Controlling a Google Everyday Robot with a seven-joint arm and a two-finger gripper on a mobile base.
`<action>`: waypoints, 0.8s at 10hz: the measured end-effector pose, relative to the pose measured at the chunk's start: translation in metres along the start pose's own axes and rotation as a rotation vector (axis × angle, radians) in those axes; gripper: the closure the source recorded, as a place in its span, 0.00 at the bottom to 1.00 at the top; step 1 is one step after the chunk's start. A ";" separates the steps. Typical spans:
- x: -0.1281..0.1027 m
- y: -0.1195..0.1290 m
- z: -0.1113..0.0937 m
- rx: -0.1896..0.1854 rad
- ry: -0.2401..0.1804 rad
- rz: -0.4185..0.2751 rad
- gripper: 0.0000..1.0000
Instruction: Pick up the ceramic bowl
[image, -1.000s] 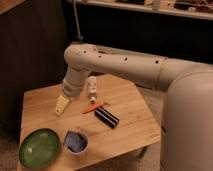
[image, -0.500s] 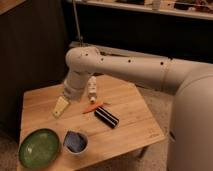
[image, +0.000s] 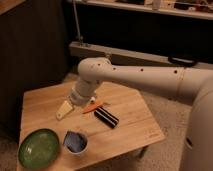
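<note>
- A dim room with a light wooden desk (image: 130, 125). A large white robot arm (image: 145, 77) reaches over it from the right side of the picture.
- The ceramic bowl (image: 39, 147) is wide, shallow and glossy green. It sits upright on the desk's front left corner with its open side up, so its rim can be reached from above.
- The gripper (image: 64, 110) is a pale, wedge-shaped tip at the end of the arm. It hangs behind the bowl and a little to its right, clearly apart from it. It holds nothing that can be seen, and whether it is open or closed cannot be told.
- The wedge slants down toward the bowl, which suggests the arm is lining up its approach and has not yet started a grasp.
- A small white cup (image: 75, 142) with blue contents stands just to the right of the bowl. The gap between them is narrow, so the bowl's rim on that side looks crowded, and its back or left rim seems the freer place to grip.
- Farther right of the bowl and behind the cup lies a thin orange stick (image: 92, 107).
- A black oblong object (image: 106, 118) lies beyond the stick. Both are well away from the bowl and unlikely to get in the way.
</note>
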 end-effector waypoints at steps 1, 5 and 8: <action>-0.011 0.000 0.007 -0.017 0.006 -0.003 0.20; -0.051 0.011 0.076 -0.113 0.087 -0.035 0.20; -0.058 0.032 0.136 -0.161 0.183 -0.129 0.20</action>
